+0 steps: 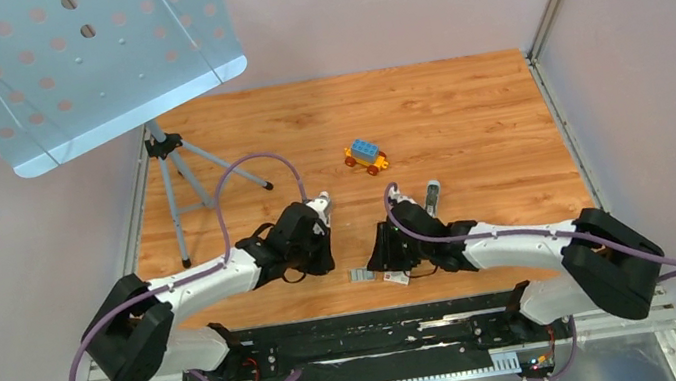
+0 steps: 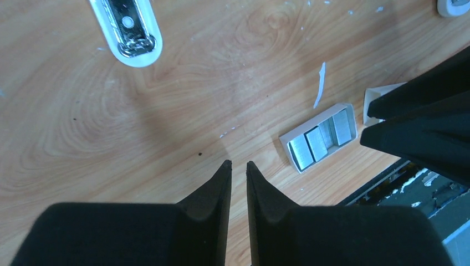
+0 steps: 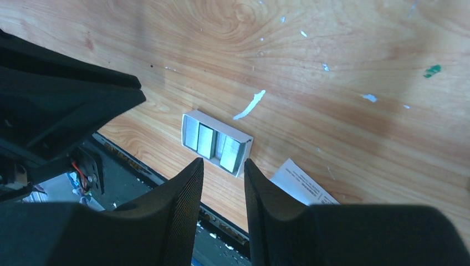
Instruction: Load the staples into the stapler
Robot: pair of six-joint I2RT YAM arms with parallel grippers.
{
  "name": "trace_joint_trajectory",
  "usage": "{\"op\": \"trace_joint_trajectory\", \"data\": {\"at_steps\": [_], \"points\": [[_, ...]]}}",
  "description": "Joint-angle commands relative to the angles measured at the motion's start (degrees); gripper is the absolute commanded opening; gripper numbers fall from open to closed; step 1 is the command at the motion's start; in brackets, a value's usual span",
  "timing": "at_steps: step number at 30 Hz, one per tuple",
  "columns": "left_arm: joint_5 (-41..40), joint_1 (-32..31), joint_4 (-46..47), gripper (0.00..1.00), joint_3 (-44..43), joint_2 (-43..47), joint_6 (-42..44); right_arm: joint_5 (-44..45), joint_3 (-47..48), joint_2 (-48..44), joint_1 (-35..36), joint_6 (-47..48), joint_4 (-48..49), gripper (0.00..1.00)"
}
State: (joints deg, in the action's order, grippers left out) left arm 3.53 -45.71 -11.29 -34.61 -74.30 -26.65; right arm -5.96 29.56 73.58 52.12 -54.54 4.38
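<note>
The staples are short grey strips in a small white open tray near the table's front edge. They also show in the right wrist view and the top view. The stapler shows one white rounded end with a metal plate; in the top view it lies just beyond my left wrist. My left gripper hovers over bare wood left of the tray, jaws almost together and empty. My right gripper is slightly open and empty, just short of the tray.
A white printed card lies right of the tray. A white-and-grey elongated piece lies beyond the right gripper. A toy block car sits mid-table. A perforated music stand on a tripod is at far left. The black base rail runs along the front edge.
</note>
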Motion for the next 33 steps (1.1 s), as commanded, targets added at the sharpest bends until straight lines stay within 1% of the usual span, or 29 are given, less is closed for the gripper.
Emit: {"op": "trace_joint_trajectory", "data": {"at_steps": [1,5,11,17,21,25,33], "points": [[4.0,0.4,6.6,0.16,1.8,-1.2,-2.9,0.0,2.7,3.2,1.7,-0.8,1.9,0.37],[5.8,0.3,9.8,0.14,3.6,-1.3,-4.4,0.0,3.8,5.5,2.2,-0.3,1.6,0.37],[8.4,0.4,16.0,0.12,7.3,-2.5,-7.5,0.0,4.6,5.2,2.3,0.4,1.0,0.37],[9.8,0.3,18.6,0.09,8.3,-4.6,-8.0,0.9,6.2,3.6,2.4,1.7,-3.2,0.37],[10.6,0.3,21.0,0.08,9.0,-5.7,-9.0,1.8,6.5,2.7,2.5,1.8,-5.8,0.41],[11.6,0.1,22.8,0.08,9.6,-6.3,-9.9,1.9,7.0,3.2,3.6,2.1,-5.7,0.35],[11.3,-1.9,23.8,0.08,10.4,-5.9,-11.5,5.5,11.7,6.7,7.2,4.4,-10.4,0.34]]}}
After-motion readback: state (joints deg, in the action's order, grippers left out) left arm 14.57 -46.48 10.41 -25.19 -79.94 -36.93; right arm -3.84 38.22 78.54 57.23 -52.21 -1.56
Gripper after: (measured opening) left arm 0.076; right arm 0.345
